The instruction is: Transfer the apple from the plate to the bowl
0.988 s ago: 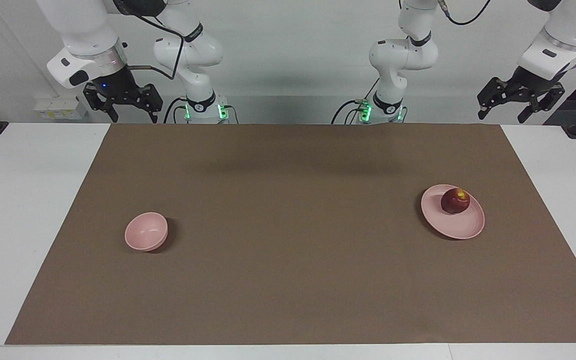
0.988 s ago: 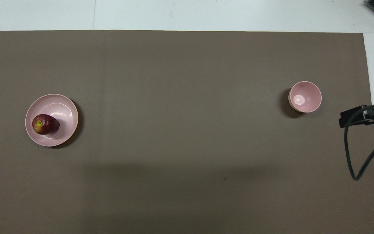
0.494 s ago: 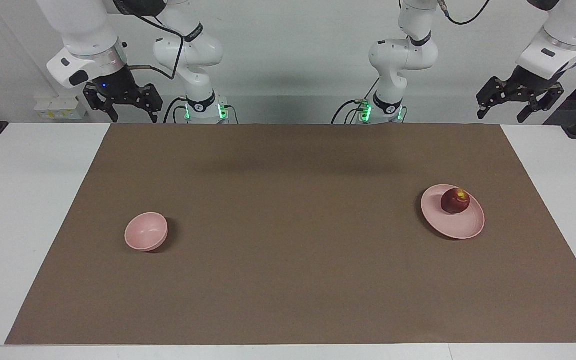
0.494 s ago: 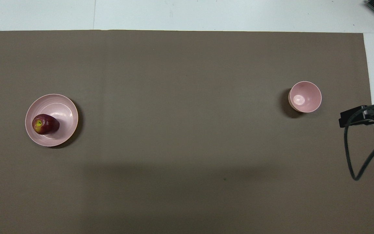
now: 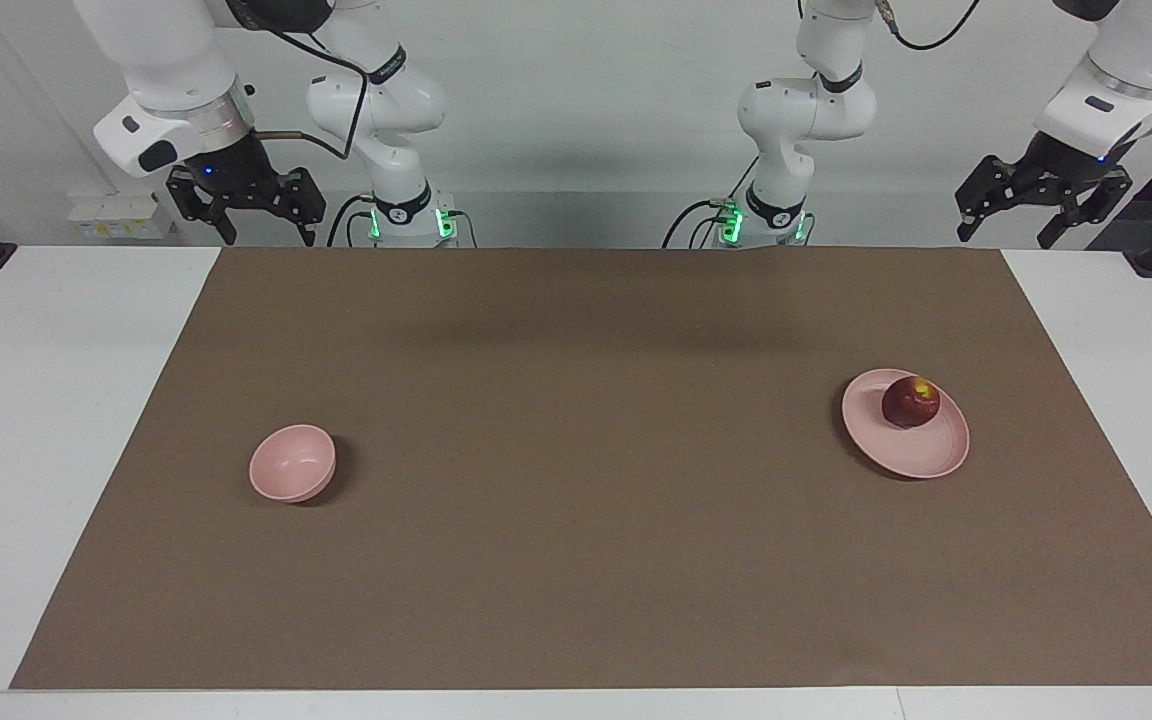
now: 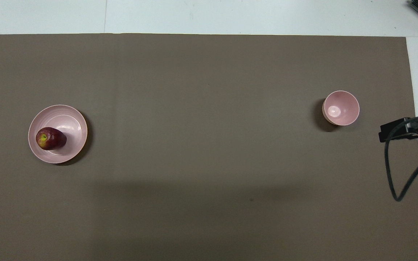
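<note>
The apple (image 5: 911,401) sits on the pink plate (image 5: 921,455), toward the edge of the plate nearer to the robots, its yellow patch turned upward. In the overhead view the apple (image 6: 50,138) covers part of the plate (image 6: 72,123) on the side toward the left arm's end of the worktop. The plate rests on the brown mat (image 5: 576,560) that covers most of the white worktop (image 5: 46,400).

The pink bowl (image 5: 292,463) stands upright on the same mat, well apart from the plate, toward the right arm's end of the worktop. From above, the bowl (image 6: 340,108) shows a bare inside.

The left hand (image 5: 1042,198) hangs in the air at the left arm's end of the worktop, well in from the robots' edge, its two fingers spread apart and gripping nothing. The right hand (image 5: 246,205) hangs likewise at the right arm's end, well in from the robots' edge, fingers apart and bare. Neither hand is over the plate or the bowl.
</note>
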`<state>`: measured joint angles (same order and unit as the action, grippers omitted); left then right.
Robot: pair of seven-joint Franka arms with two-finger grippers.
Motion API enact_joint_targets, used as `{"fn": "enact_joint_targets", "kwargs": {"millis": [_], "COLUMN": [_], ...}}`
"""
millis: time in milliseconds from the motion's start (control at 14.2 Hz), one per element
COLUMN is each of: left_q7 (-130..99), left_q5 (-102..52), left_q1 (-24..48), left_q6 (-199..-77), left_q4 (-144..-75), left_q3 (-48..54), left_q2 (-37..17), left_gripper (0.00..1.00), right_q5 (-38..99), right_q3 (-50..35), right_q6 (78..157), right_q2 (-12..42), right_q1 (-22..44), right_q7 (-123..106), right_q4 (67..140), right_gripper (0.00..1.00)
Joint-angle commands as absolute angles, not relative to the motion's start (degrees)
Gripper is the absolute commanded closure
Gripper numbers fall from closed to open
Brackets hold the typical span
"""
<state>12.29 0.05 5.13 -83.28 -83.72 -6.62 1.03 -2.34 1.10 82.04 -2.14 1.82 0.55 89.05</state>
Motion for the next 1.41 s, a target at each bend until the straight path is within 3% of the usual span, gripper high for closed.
{"fn": "enact_joint_targets", "kwargs": {"millis": [0, 494, 1341], "left_q7": [12.1, 12.4, 13.6], "left_q5": [0.3, -0.7, -2.1], "left_q1": [5.6, 5.1, 4.1], "left_q6": [-84.9, -89.4, -111.3], "left_q4": [-85.9, -91.3, -115.6], "left_q3": [-6.9, -7.3, -8.0], "left_q2": [2.6, 4.3, 5.6], "left_gripper": [0.00, 0.00, 0.00], "right_q5": [-0.8, -0.8, -0.8], "right_q3": [1.1, 1.1, 1.4], "right_q6": [81.1, 81.1, 82.6], "right_q2": [-1.6, -1.6, -1.4], "right_q1": [1.1, 1.1, 0.8], "right_q7": [-0.9, -0.9, -1.0], "right_q4": [88.0, 88.0, 88.1], "right_gripper": [0.00, 0.00, 0.00]}}
